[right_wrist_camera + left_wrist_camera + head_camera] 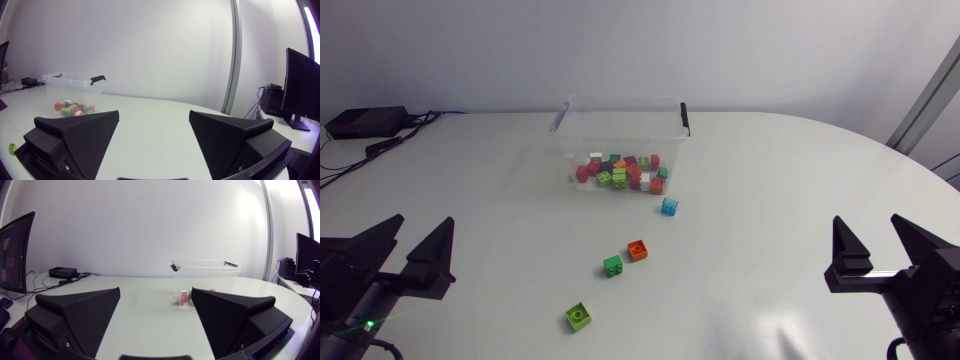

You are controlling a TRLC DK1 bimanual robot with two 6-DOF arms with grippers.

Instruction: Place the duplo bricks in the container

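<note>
A clear plastic container (620, 118) with black handles stands at the far middle of the table, holding several coloured duplo bricks (618, 173). Four bricks lie loose on the table in front of it: a light blue brick (669, 206), an orange brick (638, 250), a green brick (612, 266) and a lime brick (579, 316). My left gripper (408, 252) rests at the near left, open and empty. At the near right my right gripper (880, 248) is likewise open and empty. The container (206, 269) shows ahead of the left gripper (155, 312), and the container (70, 82) also shows ahead of the right gripper (154, 135).
A black box (365, 121) with cables lies at the table's far left corner. The white table (770, 200) stretches bare between both grippers and the loose bricks.
</note>
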